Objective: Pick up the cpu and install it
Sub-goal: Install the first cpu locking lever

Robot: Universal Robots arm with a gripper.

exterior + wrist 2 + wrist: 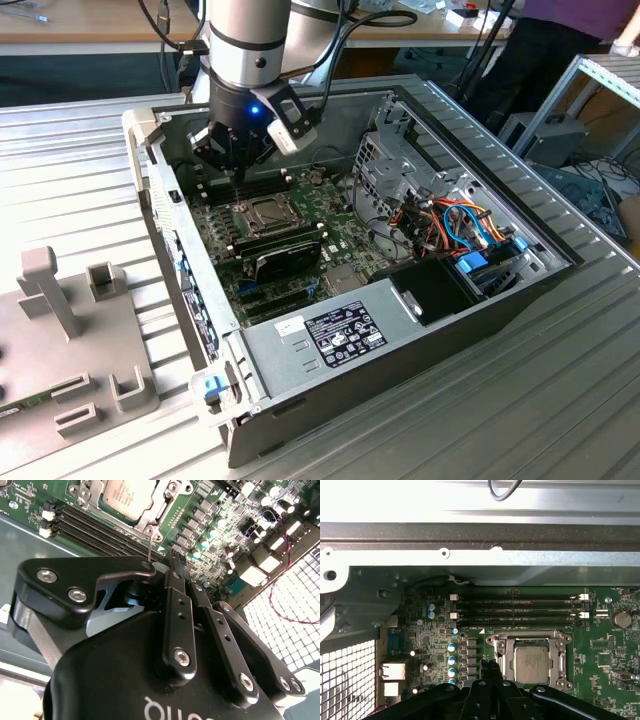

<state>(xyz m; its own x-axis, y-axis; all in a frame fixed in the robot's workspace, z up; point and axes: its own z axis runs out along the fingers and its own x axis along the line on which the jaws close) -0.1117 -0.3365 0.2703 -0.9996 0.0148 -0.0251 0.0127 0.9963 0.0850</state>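
The computer case (400, 330) lies open on the desk (560, 400), so the motherboard (300, 250) is reachable from above. Over the socket frame (530, 660), where the cpu (532, 664) sits, the room is free on top. Beside it the memory slots (520, 611) stand near the case wall (470, 555). On the exterior view's right, the drive cage (400, 170) and loose cables (450, 225) narrow the passage. The gripper (238, 150) hangs just above the board, near the socket.

The arm (250, 40) points down, its gripper (236, 172) fingers (490, 666) pressed together.
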